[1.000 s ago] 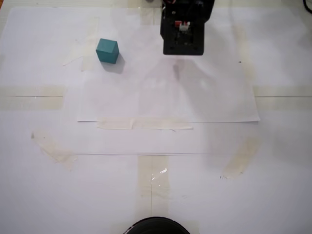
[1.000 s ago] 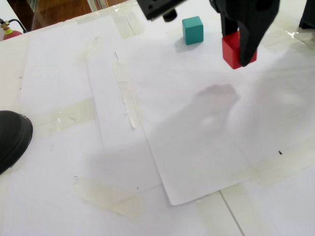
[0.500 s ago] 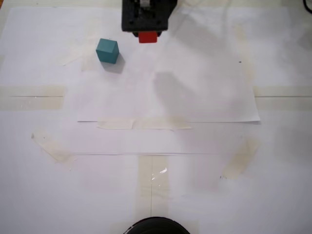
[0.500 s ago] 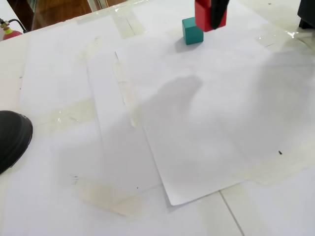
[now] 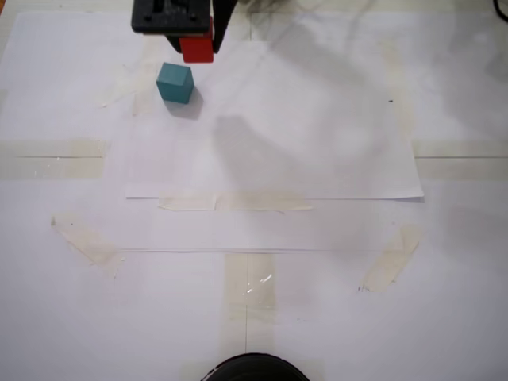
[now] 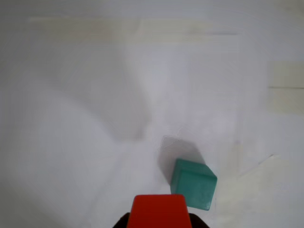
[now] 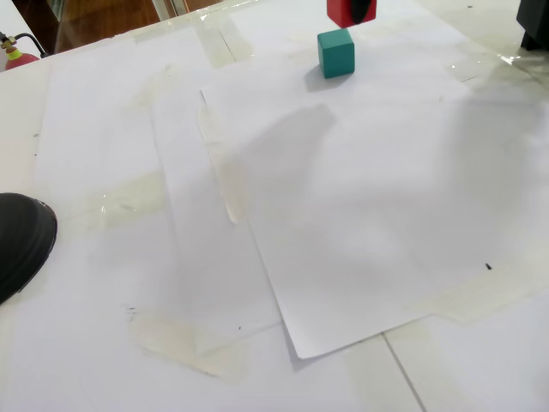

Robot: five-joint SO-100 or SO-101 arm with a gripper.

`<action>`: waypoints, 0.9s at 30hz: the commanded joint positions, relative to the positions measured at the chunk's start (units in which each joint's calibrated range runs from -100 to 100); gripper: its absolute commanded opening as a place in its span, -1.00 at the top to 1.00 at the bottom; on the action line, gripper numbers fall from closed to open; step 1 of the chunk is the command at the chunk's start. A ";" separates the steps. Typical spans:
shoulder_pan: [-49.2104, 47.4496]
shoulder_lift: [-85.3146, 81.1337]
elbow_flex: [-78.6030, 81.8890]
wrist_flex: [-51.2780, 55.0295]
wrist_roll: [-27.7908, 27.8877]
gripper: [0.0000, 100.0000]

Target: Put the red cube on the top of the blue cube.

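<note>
White paper sheet (image 5: pixel 317 159) taped on table, bare in front. Blue cube (image 5: pixel 175 82) sits on it toward the far left in the overhead-like fixed view. Just past it, lifted off the paper, red cube (image 5: pixel 198 49) is clamped in the closed gripper (image 5: pixel 194 40).

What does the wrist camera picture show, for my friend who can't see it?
A red cube held in the gripper fills the bottom edge, above white paper. Just to its upper right, a teal cube sits on the paper with a shadow beside it.
</note>
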 commanded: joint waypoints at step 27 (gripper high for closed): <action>6.23 3.72 -0.36 -9.11 -0.44 0.81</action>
